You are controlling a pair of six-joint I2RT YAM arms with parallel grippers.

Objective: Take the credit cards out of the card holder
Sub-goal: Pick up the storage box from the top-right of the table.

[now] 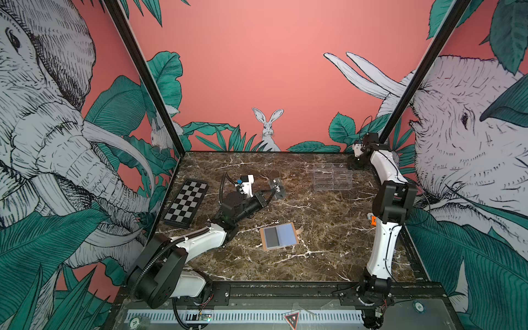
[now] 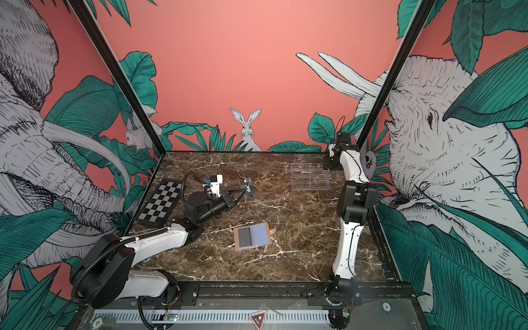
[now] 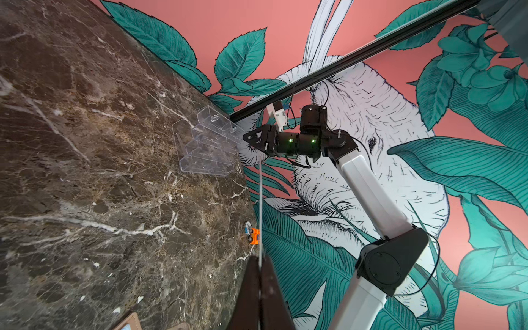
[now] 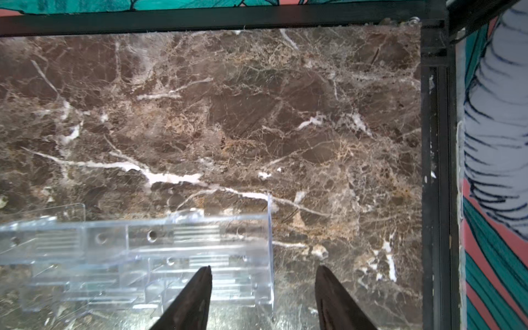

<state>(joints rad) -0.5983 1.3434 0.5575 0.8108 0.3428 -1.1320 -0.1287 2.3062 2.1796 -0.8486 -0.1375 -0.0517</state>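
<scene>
Brown marble table (image 1: 328, 228). Chequered board (image 1: 185, 203) flat at 9 o'clock edge. Clear acrylic stand (image 1: 331, 177) at 1 o'clock; R gripper (image 4: 263, 270) at its corner, jaws spread, nothing btwn. Card holder (image 1: 287, 235) lies open nr centre, a bit twd 6, dark card (image 1: 271, 237) in one sleeve. L gripper (image 1: 270, 193) at 11 o'clock pinches a Vip credit card (image 1: 277, 188) by its edge, off the table, well apart from holder.

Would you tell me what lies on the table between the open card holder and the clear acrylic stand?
Nothing: in both top views the stretch between the card holder and the acrylic stand is bare marble tabletop.
</scene>
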